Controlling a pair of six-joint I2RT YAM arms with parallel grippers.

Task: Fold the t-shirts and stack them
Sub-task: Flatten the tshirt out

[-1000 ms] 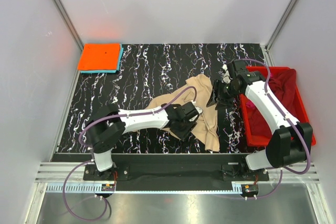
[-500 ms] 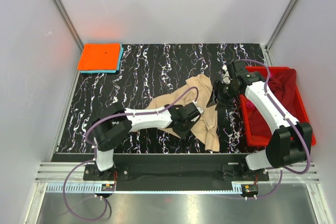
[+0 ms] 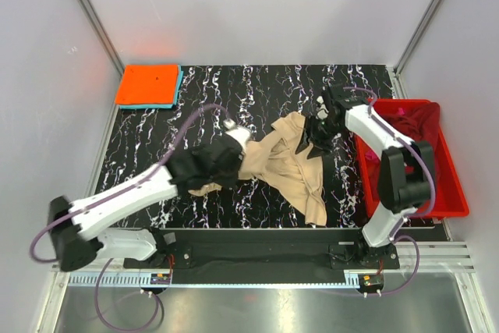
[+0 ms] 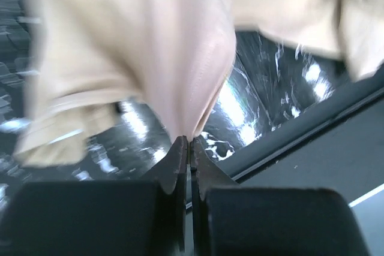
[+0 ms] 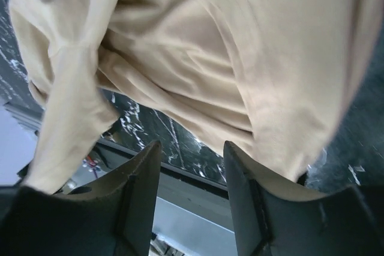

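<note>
Wide black marbled table [image 3: 210, 99], and sprawled across its middle is the big tan t-shirt [image 3: 284, 165], crumpled and bunched, one end trailing toward the near edge. Over on the right sits the red bin [image 3: 421, 212], with a maroon t-shirt [image 3: 421, 126] heaped inside it. At the far left corner there is a neat folded orange t-shirt [image 3: 146, 83] lying flat on top of a light blue t-shirt [image 3: 178, 90], with only the blue edge peeking out. Now the arms: the left gripper [image 4: 189, 143] is at the tan t-shirt's left side, jaws pinched tight together on a fold of that cloth, which rises in a ridge straight from the tips. The right gripper [image 5: 191, 154] is at the shirt's far right corner, beside the bin, jaws standing about halfway apart; the tan cloth hangs just beyond the fingertips, and nothing shows clamped between them.
</note>
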